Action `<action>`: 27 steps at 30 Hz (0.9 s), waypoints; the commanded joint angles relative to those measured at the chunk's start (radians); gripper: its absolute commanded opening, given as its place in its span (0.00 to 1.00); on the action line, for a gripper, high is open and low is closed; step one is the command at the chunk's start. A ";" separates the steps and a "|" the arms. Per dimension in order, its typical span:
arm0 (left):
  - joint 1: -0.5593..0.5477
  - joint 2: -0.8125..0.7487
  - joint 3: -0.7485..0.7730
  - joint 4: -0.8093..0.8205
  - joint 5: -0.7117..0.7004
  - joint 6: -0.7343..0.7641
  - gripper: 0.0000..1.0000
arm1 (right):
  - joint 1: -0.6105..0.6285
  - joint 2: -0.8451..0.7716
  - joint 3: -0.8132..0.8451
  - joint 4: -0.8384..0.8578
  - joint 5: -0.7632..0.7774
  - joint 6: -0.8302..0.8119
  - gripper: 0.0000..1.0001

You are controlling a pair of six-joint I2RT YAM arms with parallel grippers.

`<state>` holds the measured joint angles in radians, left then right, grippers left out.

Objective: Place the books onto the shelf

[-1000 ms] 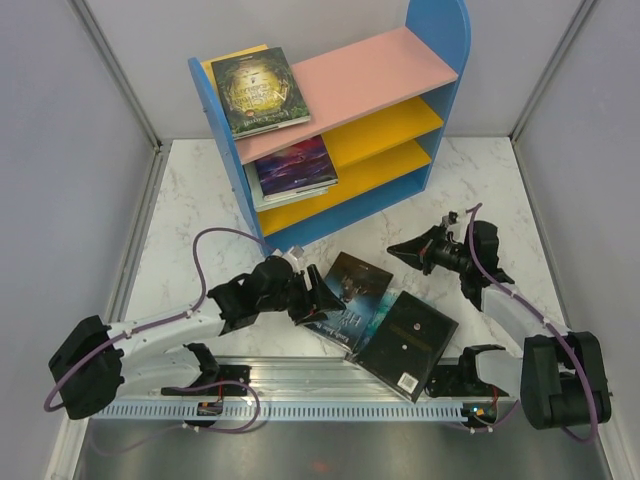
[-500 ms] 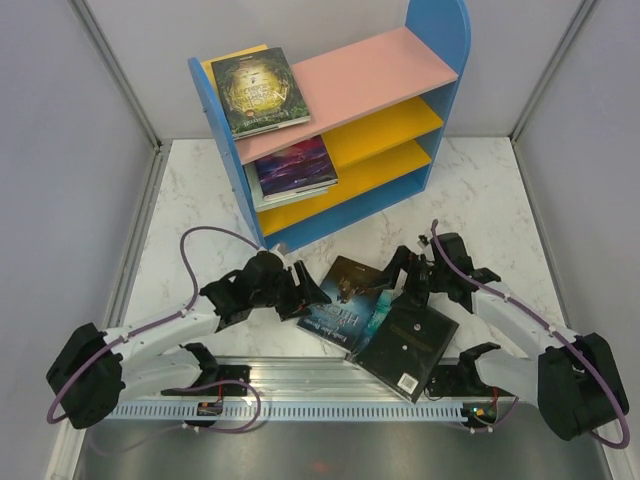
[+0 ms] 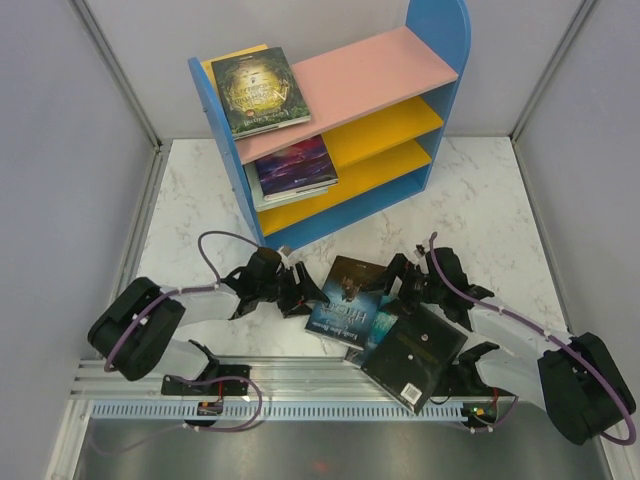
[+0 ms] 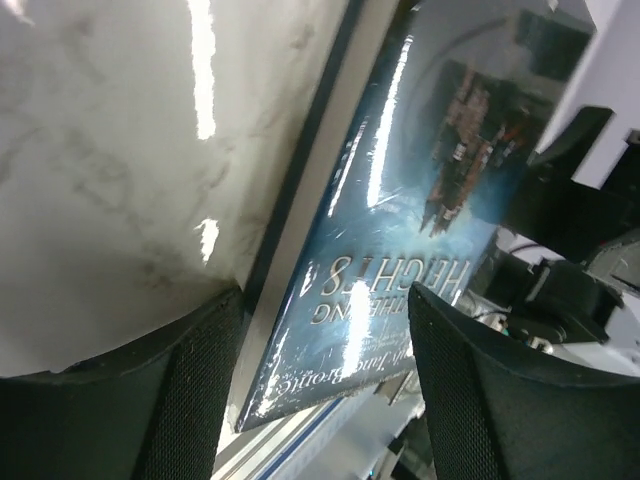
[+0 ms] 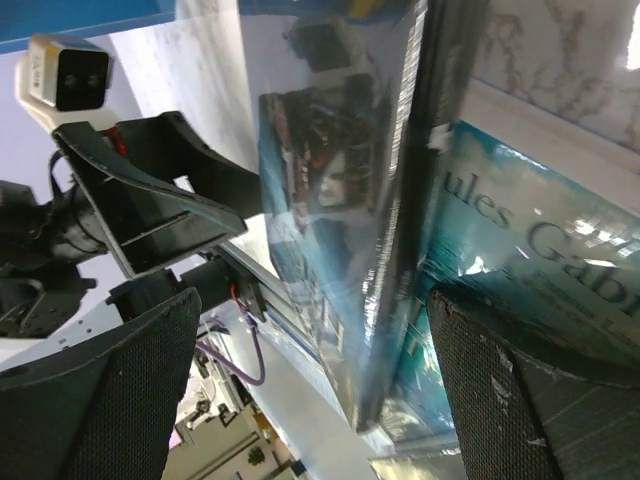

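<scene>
While gaping wide and empty, left gripper [image 4: 325, 300] and right gripper [image 5: 315, 300] flank glossy dark blue paperback [image 3: 345, 295], green book [image 3: 258, 92] flat on shelf [image 3: 385, 70] beyond.

Both arms stretched low and inward, left hand [image 3: 312, 298] with fingers parted; right hand [image 3: 392, 285] spread wide

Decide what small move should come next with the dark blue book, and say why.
Probably close the right gripper on the dark blue book: its jaws stand open astride the book's raised edge, above the teal book, while the left gripper, also open, sits at the opposite edge.
</scene>
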<state>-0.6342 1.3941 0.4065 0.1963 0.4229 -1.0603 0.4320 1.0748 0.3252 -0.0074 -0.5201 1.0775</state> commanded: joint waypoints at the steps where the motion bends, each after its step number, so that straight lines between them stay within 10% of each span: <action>1: -0.005 0.095 -0.052 0.162 0.066 0.023 0.72 | 0.045 0.060 -0.109 0.076 0.143 0.070 0.98; 6: -0.022 0.109 -0.075 0.281 0.123 -0.033 0.70 | 0.128 0.128 -0.161 0.236 0.190 0.168 0.89; 16: -0.027 -0.128 -0.135 0.268 0.160 -0.129 0.70 | 0.171 0.034 -0.077 0.094 0.249 0.133 0.02; 27: 0.087 -0.684 -0.170 -0.127 0.093 -0.084 0.80 | 0.159 -0.245 0.086 -0.002 0.079 0.157 0.00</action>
<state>-0.5690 0.7605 0.2550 0.1654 0.5251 -1.1412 0.5888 0.8890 0.3382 -0.0891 -0.3325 1.1751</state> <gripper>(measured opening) 0.793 0.274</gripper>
